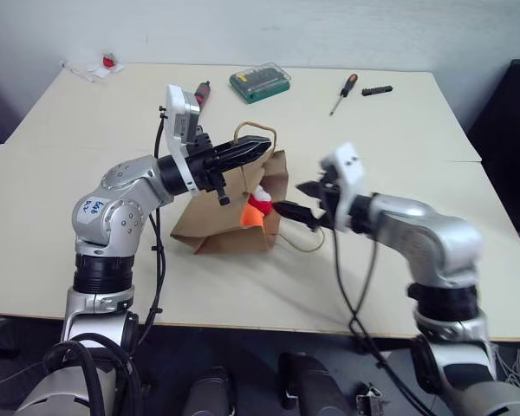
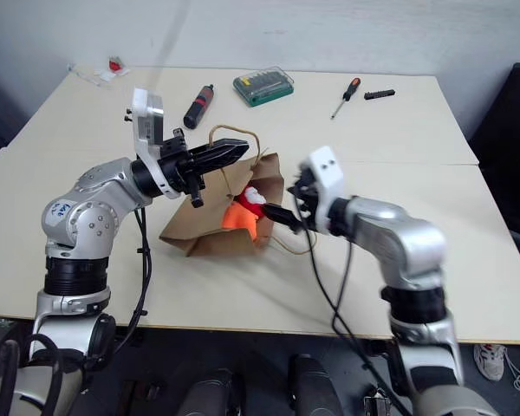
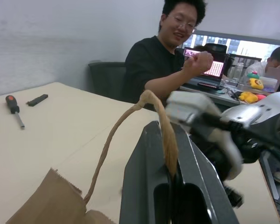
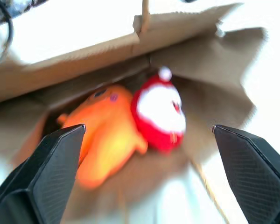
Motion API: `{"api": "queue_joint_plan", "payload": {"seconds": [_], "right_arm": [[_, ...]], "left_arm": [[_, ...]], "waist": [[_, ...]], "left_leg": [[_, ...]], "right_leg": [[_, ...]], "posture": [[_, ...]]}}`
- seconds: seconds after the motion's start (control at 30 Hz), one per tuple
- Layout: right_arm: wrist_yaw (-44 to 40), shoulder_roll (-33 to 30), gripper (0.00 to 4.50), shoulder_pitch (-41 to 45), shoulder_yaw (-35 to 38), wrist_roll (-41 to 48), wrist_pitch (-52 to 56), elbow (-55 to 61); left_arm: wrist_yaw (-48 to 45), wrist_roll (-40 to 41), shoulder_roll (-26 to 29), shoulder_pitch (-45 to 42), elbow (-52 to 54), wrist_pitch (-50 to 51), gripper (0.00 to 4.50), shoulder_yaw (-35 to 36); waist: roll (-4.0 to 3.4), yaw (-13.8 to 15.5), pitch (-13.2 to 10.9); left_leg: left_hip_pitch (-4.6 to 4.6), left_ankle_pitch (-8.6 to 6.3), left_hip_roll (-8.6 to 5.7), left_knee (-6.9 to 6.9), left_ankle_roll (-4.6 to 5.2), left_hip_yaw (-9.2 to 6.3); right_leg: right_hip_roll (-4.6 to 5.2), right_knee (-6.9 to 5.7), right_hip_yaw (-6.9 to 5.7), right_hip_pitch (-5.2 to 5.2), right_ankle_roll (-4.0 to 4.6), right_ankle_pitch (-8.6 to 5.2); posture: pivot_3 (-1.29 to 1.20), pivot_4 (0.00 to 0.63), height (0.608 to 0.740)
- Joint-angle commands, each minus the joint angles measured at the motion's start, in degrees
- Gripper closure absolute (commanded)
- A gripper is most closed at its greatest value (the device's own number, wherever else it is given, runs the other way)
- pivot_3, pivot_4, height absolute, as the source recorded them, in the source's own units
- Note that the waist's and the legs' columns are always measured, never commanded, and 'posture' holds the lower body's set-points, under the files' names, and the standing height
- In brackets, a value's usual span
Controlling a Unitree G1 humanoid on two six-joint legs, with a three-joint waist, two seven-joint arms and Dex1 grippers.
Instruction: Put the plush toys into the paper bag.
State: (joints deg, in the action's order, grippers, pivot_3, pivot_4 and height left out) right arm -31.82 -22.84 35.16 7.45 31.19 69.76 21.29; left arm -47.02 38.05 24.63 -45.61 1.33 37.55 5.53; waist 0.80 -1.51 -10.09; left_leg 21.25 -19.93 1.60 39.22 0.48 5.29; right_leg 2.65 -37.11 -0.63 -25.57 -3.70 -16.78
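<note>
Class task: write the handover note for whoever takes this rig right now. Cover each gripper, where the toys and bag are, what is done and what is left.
Left gripper: jaws shut on one loop handle of the paper bag, holding the mouth up.
Right gripper: jaws wide open and empty, just outside the bag's mouth.
Orange plush and red-and-white plush: side by side inside the bag, which lies on the table.
Done: both toys are in the bag.
Left: probably draw the right arm clear and let go of the handle.

plush toys (image 4: 130, 126) in paper bag (image 1: 217, 230), on table (image 1: 69, 173)
</note>
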Motion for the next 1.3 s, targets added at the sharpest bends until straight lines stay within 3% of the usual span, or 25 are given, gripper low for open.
{"api": "queue_joint_plan", "payload": {"seconds": [0.03, 0.13, 0.23, 0.53, 0.67, 0.83, 1.0, 1.1, 1.3], "right_arm": [[2.5, -1.0, 0.04, -5.2, 9.2, 5.5, 9.8, 8.7], [5.1, 0.9, 0.04, -9.8, 14.1, 6.7, 15.4, 10.4], [8.7, 6.7, 0.04, -13.3, 17.0, 5.8, 17.4, 7.7], [16.2, 22.0, 0.04, -8.4, 22.4, 5.3, 16.2, -2.9], [17.3, 24.0, 0.94, -6.6, 22.4, 5.7, 14.2, -4.3], [17.3, 23.6, 2.64, -6.0, 22.3, 6.8, 9.3, -4.3], [14.8, 18.5, 4.41, -8.4, 17.5, 5.3, 1.3, -1.6], [12.9, 14.9, 4.46, -8.2, 17.0, 7.0, -2.9, 0.7], [10.6, 4.4, 4.46, 3.1, 23.3, 17.6, -4.6, 5.5]], "left_arm": [[-0.3, 0.5, -0.2, -1.3, 1.3, -1.2, 4.5, 0.5], [-0.6, 0.5, -0.5, -1.5, 1.2, -1.3, 4.5, 0.3], [-1.0, 0.1, -0.8, -2.2, 0.5, -1.6, 4.5, -0.2], [-2.1, -0.3, -0.3, -3.6, -0.3, -1.6, 4.5, -0.5], [-2.1, -0.3, 0.0, -3.5, -0.1, -1.5, 4.5, -0.6], [-1.9, -0.2, 0.5, -3.2, 0.2, -1.3, 4.5, -0.4], [-1.6, -0.1, 0.8, -2.9, 0.3, -1.4, 4.5, -0.3], [-0.9, -0.6, 0.7, -3.0, -0.2, -2.1, 4.5, -0.1], [4.5, -1.9, -2.3, -7.3, -6.2, -6.2, 4.5, 2.8]], "waist": [[0.0, 0.0, 0.0], [0.0, -0.2, 0.0], [0.01, -0.1, 0.0], [0.03, -0.4, 0.0], [0.02, -0.3, 0.0], [0.01, -0.1, 0.0], [0.01, -0.2, 0.0], [0.01, -0.2, 0.0], [-0.03, -0.1, 0.0]], "left_leg": [[-0.02, 0.0, 0.01, 0.0, 0.0, 0.0], [-0.04, 0.0, 0.0, -0.02, 0.0, 0.04], [-0.09, 0.01, 0.02, -0.04, -0.03, 0.04], [-0.17, 0.03, -0.01, -0.03, -0.04, 0.1], [-0.14, 0.04, 0.0, -0.04, -0.06, 0.08], [-0.06, 0.03, -0.04, -0.04, -0.04, 0.06], [-0.06, 0.03, -0.04, -0.04, -0.04, 0.06], [-0.06, 0.02, -0.04, -0.05, -0.03, 0.06], [-0.04, 0.03, -0.04, -0.03, -0.02, 0.05]], "right_leg": [[0.0, 0.0, 0.0, 0.02, 0.0, 0.0], [-0.02, -0.01, 0.04, 0.02, 0.0, 0.0], [-0.08, -0.03, 0.08, 0.02, 0.0, 0.0], [-0.1, -0.14, 0.15, 0.02, 0.0, 0.0], [-0.11, -0.17, 0.12, -0.02, 0.02, -0.01], [-0.07, -0.1, 0.1, -0.04, 0.02, -0.01], [-0.08, -0.09, 0.1, -0.03, 0.02, -0.01], [-0.09, -0.07, 0.1, -0.03, 0.02, -0.01], [-0.08, -0.07, 0.08, -0.04, 0.01, 0.0]], "posture": [[0.0, 0.15, 0.74], [0.0, 0.15, 0.74], [0.0, 0.15, 0.74], [0.0, 0.15, 0.74], [0.0, 0.15, 0.74], [0.0, 0.15, 0.74], [0.0, 0.15, 0.74], [0.0, 0.15, 0.74], [0.0, 0.15, 0.74]]}}
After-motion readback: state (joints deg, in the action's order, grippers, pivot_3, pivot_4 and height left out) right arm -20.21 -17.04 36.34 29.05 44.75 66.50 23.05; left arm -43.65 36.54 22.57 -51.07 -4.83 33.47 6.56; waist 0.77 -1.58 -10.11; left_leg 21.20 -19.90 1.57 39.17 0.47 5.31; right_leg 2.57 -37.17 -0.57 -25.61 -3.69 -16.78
